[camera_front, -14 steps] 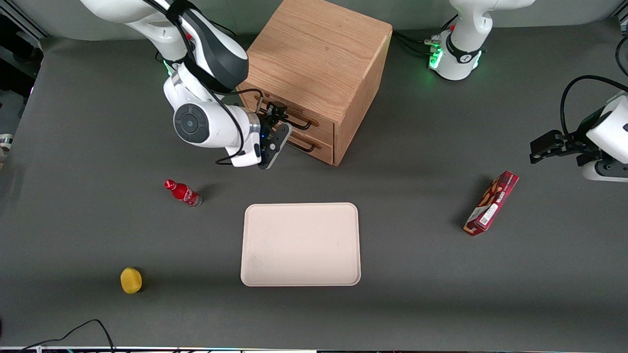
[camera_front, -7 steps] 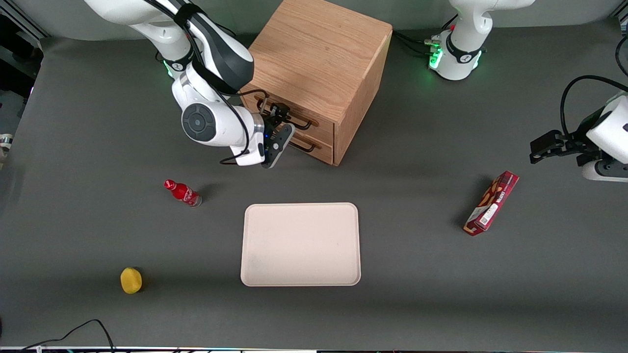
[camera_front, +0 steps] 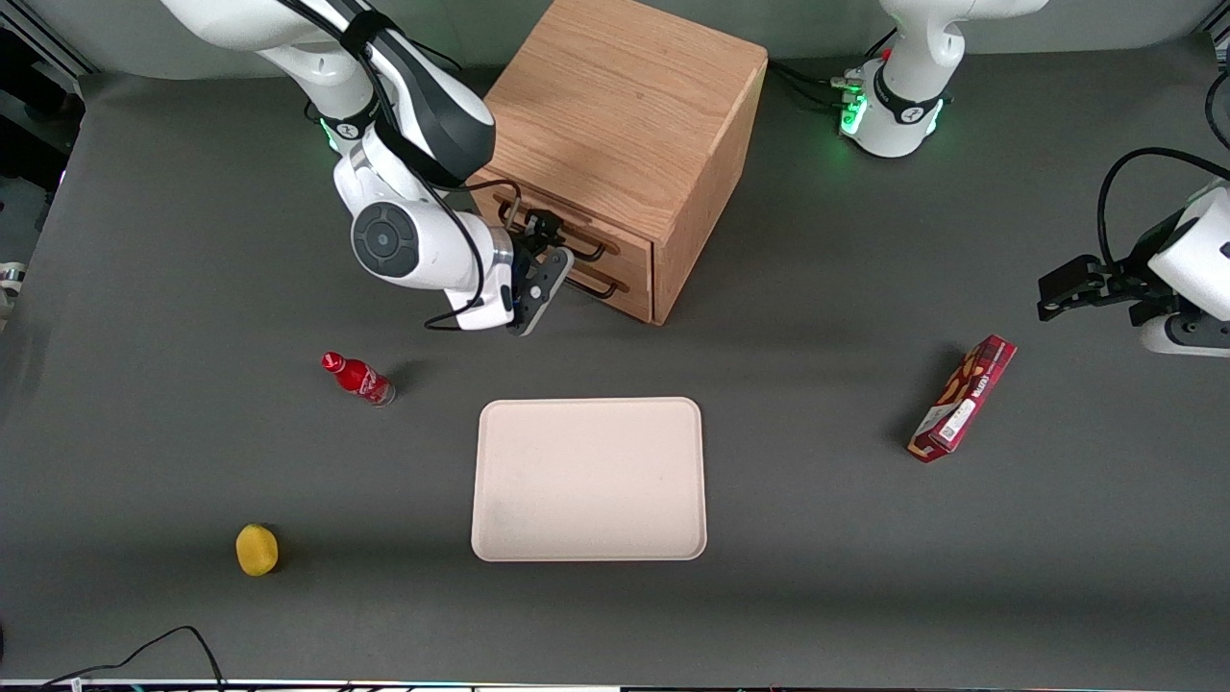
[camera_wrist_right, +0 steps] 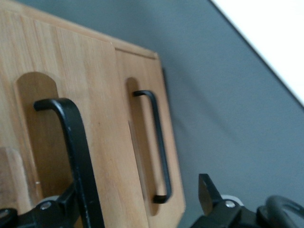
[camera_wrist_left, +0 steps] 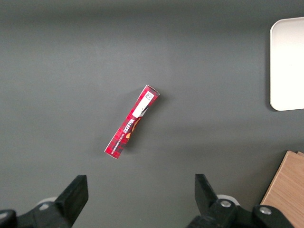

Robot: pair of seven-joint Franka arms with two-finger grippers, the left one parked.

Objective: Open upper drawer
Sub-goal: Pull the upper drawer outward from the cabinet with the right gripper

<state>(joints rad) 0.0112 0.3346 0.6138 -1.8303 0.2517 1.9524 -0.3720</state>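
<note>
the gripper (camera_front: 545, 237) sits against the front of the oak cabinet (camera_front: 629, 125) in the upper middle of the front view, its fingers spread either side of the upper drawer (camera_front: 577, 231)'s black wire handle (camera_wrist_right: 76, 152), not pinching it. the drawer front stands slightly out from the bottom drawer (camera_front: 601, 281) under it. nearer the camera, the red bottle (camera_front: 357, 378), the pale tray (camera_front: 589, 479) and, lower left, the yellow fruit (camera_front: 257, 549). a red box (camera_front: 963, 398) lies at right.
</note>
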